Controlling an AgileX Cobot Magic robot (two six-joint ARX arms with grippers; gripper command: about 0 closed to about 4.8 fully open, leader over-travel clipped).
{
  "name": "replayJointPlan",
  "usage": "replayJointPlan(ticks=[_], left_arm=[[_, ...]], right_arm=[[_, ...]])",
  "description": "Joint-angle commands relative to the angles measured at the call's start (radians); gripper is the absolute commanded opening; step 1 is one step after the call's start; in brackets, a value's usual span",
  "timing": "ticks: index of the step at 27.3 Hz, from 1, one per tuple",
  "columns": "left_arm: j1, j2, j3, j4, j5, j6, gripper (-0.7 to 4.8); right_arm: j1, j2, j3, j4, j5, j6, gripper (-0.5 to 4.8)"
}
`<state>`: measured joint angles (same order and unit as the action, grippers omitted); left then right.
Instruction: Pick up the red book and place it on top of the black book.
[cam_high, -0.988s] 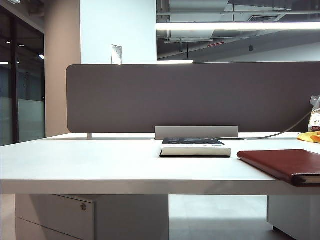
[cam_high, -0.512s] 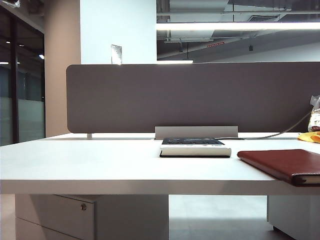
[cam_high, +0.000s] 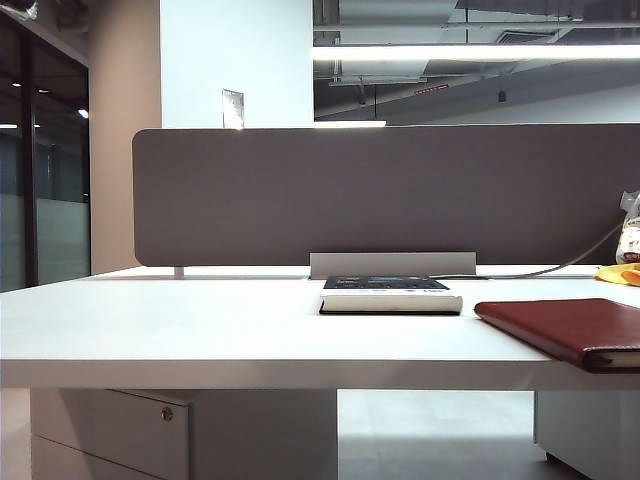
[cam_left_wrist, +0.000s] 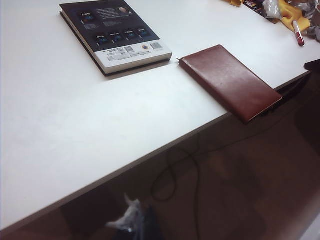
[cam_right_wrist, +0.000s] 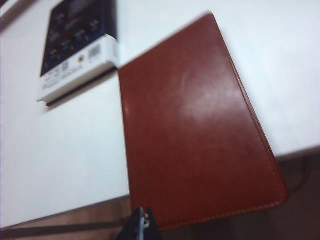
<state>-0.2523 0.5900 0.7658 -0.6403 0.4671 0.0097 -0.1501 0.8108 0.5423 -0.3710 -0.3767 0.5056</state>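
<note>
Bare white table (cam_left_wrist: 75, 115) lies open around the black book (cam_left_wrist: 116, 34); the red book (cam_left_wrist: 230, 82) overhangs its edge.

change: none that I could see from the exterior view | red book (cam_high: 575, 331) and black book (cam_high: 390, 294): no shift | my arms: out of view

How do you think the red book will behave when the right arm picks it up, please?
The red book looks thin with a glossy cover, so probably light and somewhat slippery. One short end overhangs the table edge, likely giving the shut right gripper a way under, though a push could tip it off.
</note>
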Motion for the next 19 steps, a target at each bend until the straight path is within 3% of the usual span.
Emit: replayJointPlan(ticks=[1, 8, 15, 19], left_arm=[[0.002, 0.000, 0.005, 0.006, 0.000, 0.010, -0.05], [0.002, 0.000, 0.005, 0.006, 0.000, 0.010, -0.06], [0.002, 0.000, 0.005, 0.006, 0.000, 0.010, -0.05], [0.002, 0.000, 0.005, 0.006, 0.000, 0.014, -0.05]], right_arm=[[-0.024, 0.033, 0.002, 0.018, -0.064, 0.018, -0.03], [-0.057, 0.058, -0.020, 0.032, -0.099, 0.018, 0.64], [-0.059, 0.058, -0.081, 0.064, -0.097, 0.040, 0.69], [-0.070, 0.058, -0.140, 0.122, -0.116, 0.099, 1.25]])
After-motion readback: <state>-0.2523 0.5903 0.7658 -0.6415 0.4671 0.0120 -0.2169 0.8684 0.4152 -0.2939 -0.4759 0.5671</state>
